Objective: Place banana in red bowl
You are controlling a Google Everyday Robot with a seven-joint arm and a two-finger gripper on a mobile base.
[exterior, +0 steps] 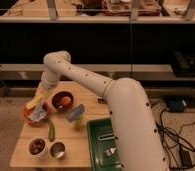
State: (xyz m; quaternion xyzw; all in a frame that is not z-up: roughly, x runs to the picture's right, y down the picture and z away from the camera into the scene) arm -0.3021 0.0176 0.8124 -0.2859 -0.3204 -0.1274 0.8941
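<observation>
The gripper (41,98) hung low over the round orange-red bowl (29,116), its fingers seemingly clamped on the slim yellow banana (35,101), which hovered at the bowl's rim. A crumpled blue-white packet (39,114) already lay inside. Judging by this, only the release was left; the dark maroon bowl (62,100) sat just beside.

The arm (118,100) is glossy white — thick, rounded, tube-like segments tapering to the hand (45,90).
</observation>
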